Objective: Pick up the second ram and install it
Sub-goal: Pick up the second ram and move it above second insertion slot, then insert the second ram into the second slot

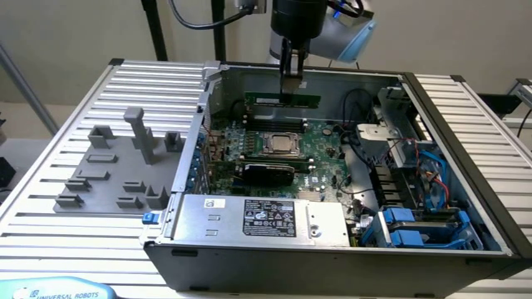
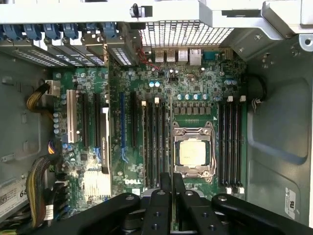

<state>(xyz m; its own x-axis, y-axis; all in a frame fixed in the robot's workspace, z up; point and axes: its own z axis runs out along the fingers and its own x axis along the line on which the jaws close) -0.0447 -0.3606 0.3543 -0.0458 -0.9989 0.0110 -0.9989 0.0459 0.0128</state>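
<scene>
The work surface was a table [image 1: 50, 237] of ribbed aluminium slats, set against a plain beige wall [image 1: 66, 31], with a black upright pole [image 1: 154, 31] behind it. On the slats, toward the exterior view's left, sat a cluster of grey fixture blocks [image 1: 116, 174]. Just beside them lay the open computer case [image 1: 249, 261] with its side removed. From the exterior view we made out the silver power supply [image 1: 266, 218] along the near wall of the case. Blue drive cages [image 1: 415, 227] sat at the exterior view's right, and the motherboard [image 1: 324, 156] with its processor socket [image 1: 281, 144] lay in the middle. There the gripper [image 1: 290, 87] hung over the far end of the case, clamped onto the upper edge of the second ram [image 1: 270, 100]. The stick was held level and on edge in the air above the board, apart from it, near the case's rear wall. The wrist view looked straight down into the case. It gave us the board's layout: two banks of long black memory slots [image 2: 155, 142] flanking the socket, a finned heat sink [image 2: 96, 185] and the rear ports [image 2: 176, 55]. In that view the black fingers [image 2: 165, 196] were drawn close together, but we could not make out the stick between them.
</scene>
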